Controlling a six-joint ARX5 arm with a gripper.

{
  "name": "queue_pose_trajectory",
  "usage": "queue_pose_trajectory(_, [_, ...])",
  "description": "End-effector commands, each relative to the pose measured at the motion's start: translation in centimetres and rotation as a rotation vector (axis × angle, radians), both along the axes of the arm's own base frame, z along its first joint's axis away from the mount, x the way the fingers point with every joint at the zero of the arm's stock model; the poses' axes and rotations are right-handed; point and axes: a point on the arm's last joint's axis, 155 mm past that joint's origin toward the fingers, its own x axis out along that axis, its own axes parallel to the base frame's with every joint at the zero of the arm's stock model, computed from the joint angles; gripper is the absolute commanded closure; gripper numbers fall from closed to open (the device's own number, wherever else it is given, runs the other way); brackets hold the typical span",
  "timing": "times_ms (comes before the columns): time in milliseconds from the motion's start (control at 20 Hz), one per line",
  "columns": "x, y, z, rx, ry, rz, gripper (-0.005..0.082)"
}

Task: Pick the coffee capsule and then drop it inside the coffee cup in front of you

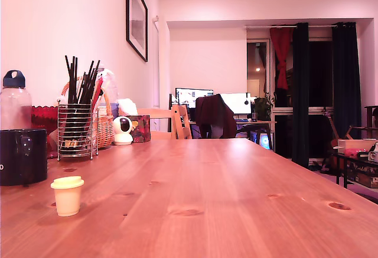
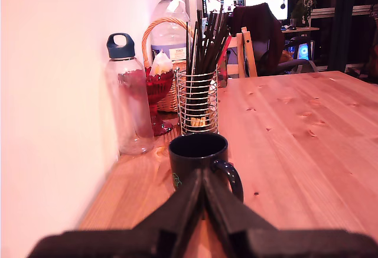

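The coffee capsule (image 1: 67,195), a small cream cup with a lid, stands upright on the wooden table near the exterior view's left. Just behind it, at the frame's left edge, sits the glossy black coffee cup (image 1: 22,155) with a white mark near its base. The wrist view looks over my gripper (image 2: 204,174), whose two dark fingers meet at their tips with nothing between them. The coffee cup (image 2: 197,151) stands directly beyond the fingertips, its handle to the right. The capsule is out of the wrist view, and the gripper is out of the exterior view.
Along the wall stand a clear bottle (image 2: 129,101) with a dark blue cap, a red glass dish (image 2: 158,90), a wire holder of black sticks (image 2: 198,98) and a wicker basket (image 1: 104,127). A small white camera (image 1: 122,130) sits farther back. Bare table (image 1: 236,199) stretches to the exterior view's right.
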Motion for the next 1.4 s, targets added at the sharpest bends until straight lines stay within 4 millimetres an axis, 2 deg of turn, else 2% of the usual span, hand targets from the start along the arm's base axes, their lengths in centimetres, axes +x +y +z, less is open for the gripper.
queue_pose_trajectory(0, [0.0,-1.0,-3.0,-0.082,0.091,-0.079,0.0788])
queue_pose_trajectory(150, [0.0,-1.3,-3.0,-0.083,0.091,-0.093,0.0788])
queue_pose_trajectory(350, [-0.3,-3.2,-2.6,-0.110,0.086,-0.197,0.0788])
queue_pose_trajectory(700, [-1.1,-6.1,-0.4,-0.126,0.039,-0.325,0.0788])
queue_pose_trajectory(1000, [-2.0,-8.9,-1.4,-0.130,0.089,-0.434,0.0788])
queue_pose_trajectory(1350, [-2.9,-11.5,-4.3,-0.085,0.211,-0.519,0.0788])
